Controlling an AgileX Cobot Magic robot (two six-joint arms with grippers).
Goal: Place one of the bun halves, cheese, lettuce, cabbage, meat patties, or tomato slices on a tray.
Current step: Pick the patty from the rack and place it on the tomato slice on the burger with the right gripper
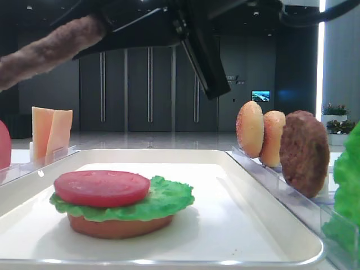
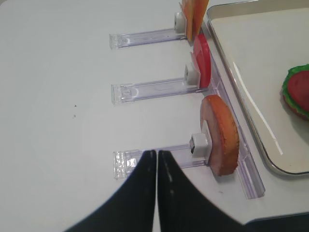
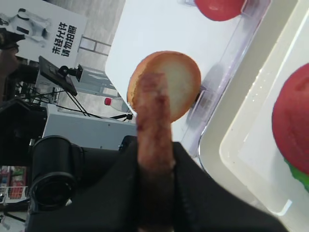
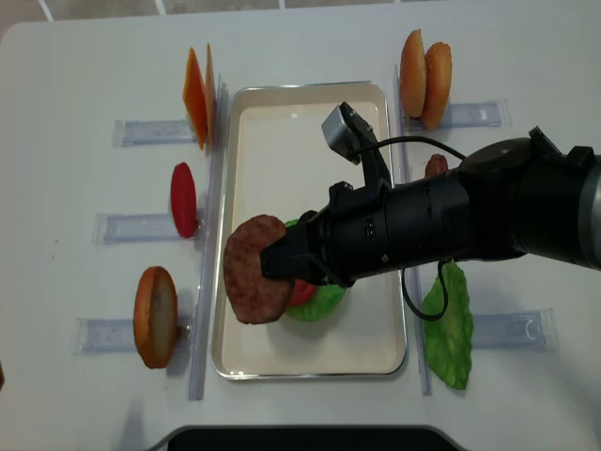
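Carrying a meat patty [image 4: 255, 269] clamped in its closed right hand [image 4: 282, 261] above the tray [image 4: 366, 352], the robot next needs to lower it onto the tomato slice [image 1: 101, 187] and release.

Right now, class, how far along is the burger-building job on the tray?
Done: a bun half, lettuce and a tomato slice are stacked on the white tray. In hand: the right tool grips a meat patty above the tray. Left: setting that patty down; other items wait in the racks.
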